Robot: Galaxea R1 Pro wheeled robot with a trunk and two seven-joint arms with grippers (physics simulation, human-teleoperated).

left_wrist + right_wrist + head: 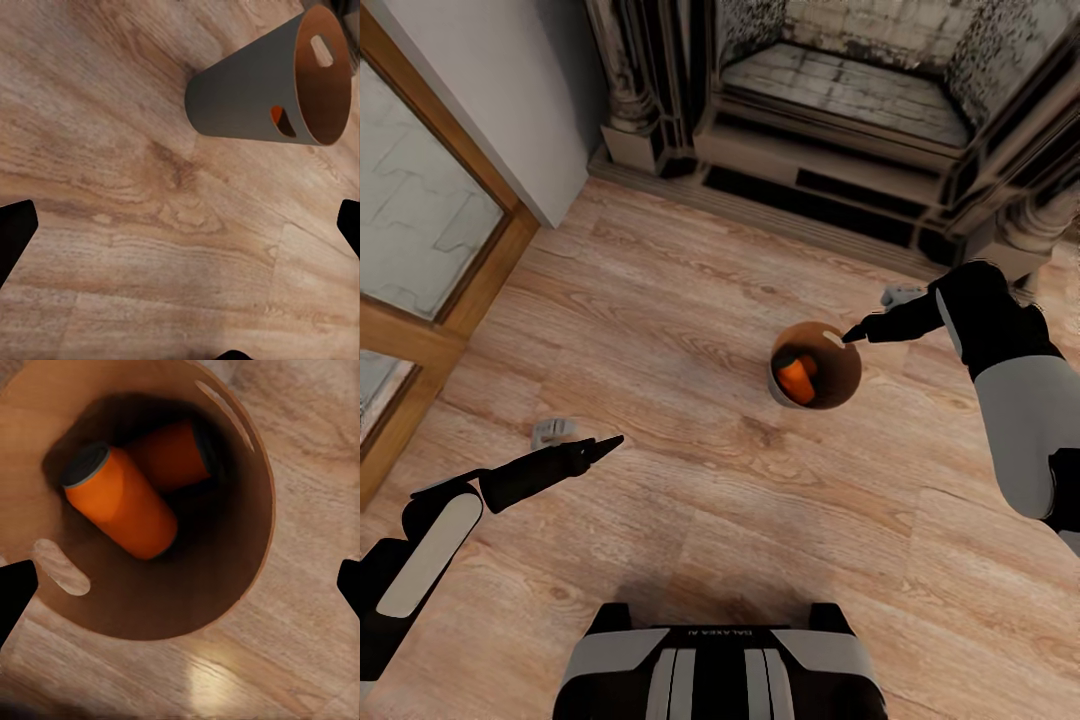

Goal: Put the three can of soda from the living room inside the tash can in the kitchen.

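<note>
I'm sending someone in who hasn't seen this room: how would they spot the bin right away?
Start at the big dark fireplace along the far wall and look down at the wood floor in front of it. The bin stands there by itself, under the right gripper. It is a small round tapered tub, grey outside and brown inside, with slot handles near the rim and orange cans lying in it.

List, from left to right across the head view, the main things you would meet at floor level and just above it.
Wood-framed glass panel → left claw → trash can holding two orange soda cans → right claw at the can's rim.
</note>
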